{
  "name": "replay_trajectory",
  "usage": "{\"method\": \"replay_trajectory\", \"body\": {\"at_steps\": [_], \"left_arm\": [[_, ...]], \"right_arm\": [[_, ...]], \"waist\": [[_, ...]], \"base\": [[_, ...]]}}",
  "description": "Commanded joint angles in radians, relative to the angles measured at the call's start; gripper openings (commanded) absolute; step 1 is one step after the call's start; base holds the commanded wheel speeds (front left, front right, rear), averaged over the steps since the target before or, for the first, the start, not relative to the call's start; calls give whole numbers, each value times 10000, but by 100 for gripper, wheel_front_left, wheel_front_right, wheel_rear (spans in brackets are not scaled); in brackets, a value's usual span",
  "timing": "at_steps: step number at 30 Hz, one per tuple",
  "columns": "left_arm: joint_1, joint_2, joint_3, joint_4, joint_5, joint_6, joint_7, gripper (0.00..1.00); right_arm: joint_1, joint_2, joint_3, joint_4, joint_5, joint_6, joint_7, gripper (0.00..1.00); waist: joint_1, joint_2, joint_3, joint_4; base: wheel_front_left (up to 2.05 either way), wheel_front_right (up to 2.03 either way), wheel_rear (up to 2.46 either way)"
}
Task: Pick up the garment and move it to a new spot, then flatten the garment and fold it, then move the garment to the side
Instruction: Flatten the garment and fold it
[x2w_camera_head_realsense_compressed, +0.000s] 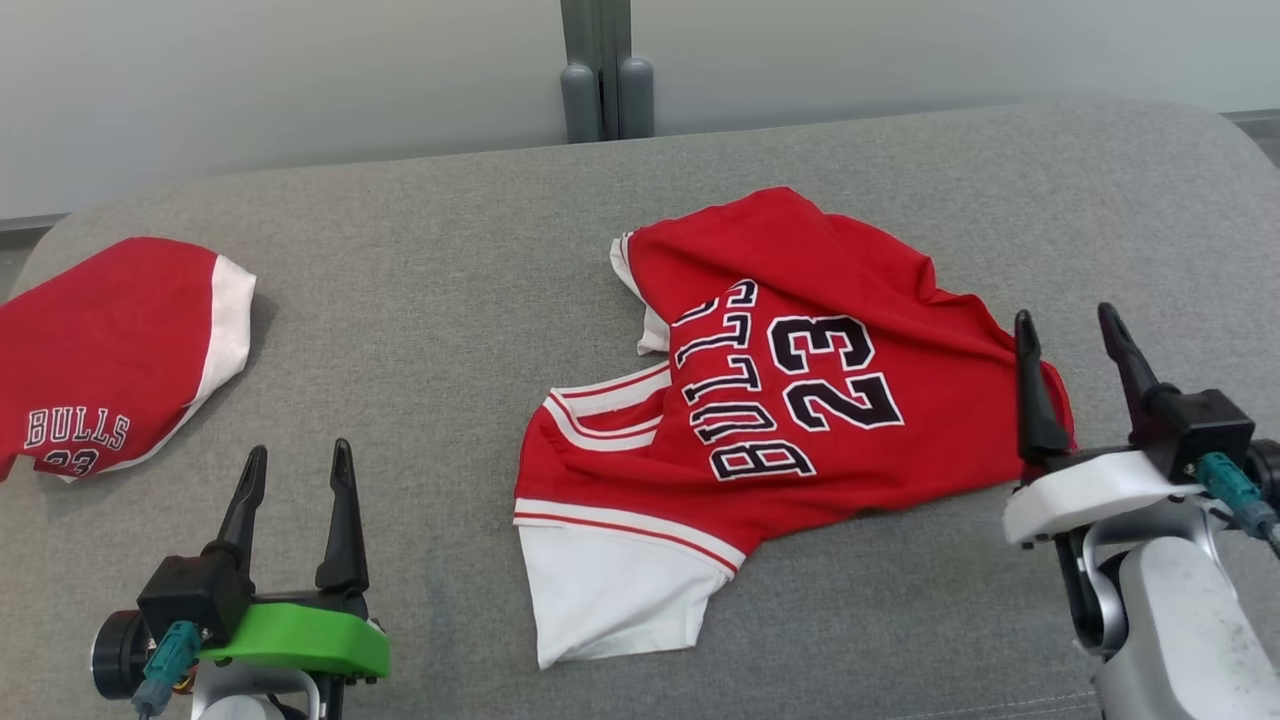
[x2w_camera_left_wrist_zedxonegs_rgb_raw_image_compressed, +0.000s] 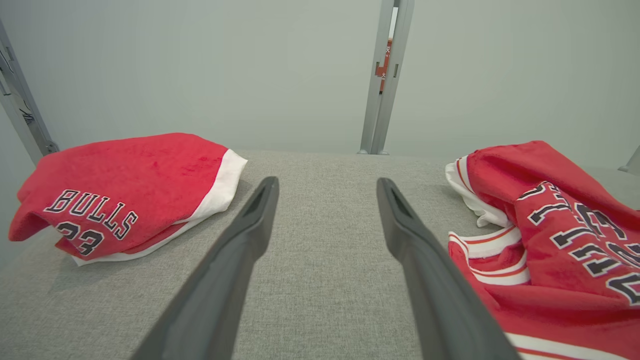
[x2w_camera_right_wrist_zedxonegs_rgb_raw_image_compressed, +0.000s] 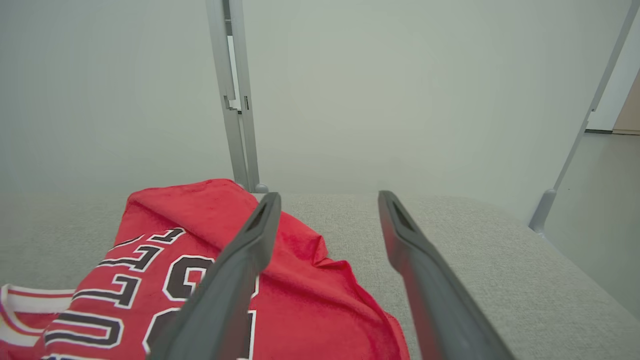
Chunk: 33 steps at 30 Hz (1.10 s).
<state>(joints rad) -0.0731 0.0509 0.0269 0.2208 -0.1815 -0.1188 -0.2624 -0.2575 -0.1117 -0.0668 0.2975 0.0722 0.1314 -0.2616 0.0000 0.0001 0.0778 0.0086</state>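
A red and white "BULLS 23" garment (x2w_camera_head_realsense_compressed: 770, 390) lies crumpled on the grey cushion (x2w_camera_head_realsense_compressed: 430, 300), right of centre; it also shows in the left wrist view (x2w_camera_left_wrist_zedxonegs_rgb_raw_image_compressed: 550, 250) and the right wrist view (x2w_camera_right_wrist_zedxonegs_rgb_raw_image_compressed: 200, 270). My right gripper (x2w_camera_head_realsense_compressed: 1070, 325) stands open at the garment's right edge, its left finger over the cloth, nothing between the fingers (x2w_camera_right_wrist_zedxonegs_rgb_raw_image_compressed: 240, 270). My left gripper (x2w_camera_head_realsense_compressed: 298, 455) is open at the lower left, over bare cushion, apart from the garment.
A second, folded red "BULLS" garment (x2w_camera_head_realsense_compressed: 110, 350) lies at the cushion's left edge (x2w_camera_left_wrist_zedxonegs_rgb_raw_image_compressed: 125, 195). A grey metal post (x2w_camera_head_realsense_compressed: 603, 70) stands behind the cushion against a pale wall. Bare cushion lies between the two garments.
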Motion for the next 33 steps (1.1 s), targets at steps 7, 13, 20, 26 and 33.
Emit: {"method": "replay_trajectory", "body": {"at_steps": [7,13,20,26,33], "left_arm": [[35,-3,103,6,155,-41,-33,100],[-340,114,-127,101,357,-90,-33,100],[-1605,611,-925,604,514,-125,-33,100],[-3004,1105,-2176,1479,176,-128,478,100],[-4118,1797,-3594,2626,-624,-129,1821,100]], "right_arm": [[931,415,750,-1109,180,-17,-37,100],[1129,524,999,-1415,241,-17,-39,100],[905,558,1001,-1448,209,-17,-40,100],[705,576,1106,-1334,281,-15,-40,100],[468,599,1065,-1242,300,-15,-41,100]], "waist": [[0,-1,-34,-145],[0,-1,129,-322],[0,-1,393,-613],[0,-1,701,-1002],[0,-1,1086,-1548]], "base": [[0,0,0],[0,0,0],[0,0,0],[0,0,0],[0,0,0]]}}
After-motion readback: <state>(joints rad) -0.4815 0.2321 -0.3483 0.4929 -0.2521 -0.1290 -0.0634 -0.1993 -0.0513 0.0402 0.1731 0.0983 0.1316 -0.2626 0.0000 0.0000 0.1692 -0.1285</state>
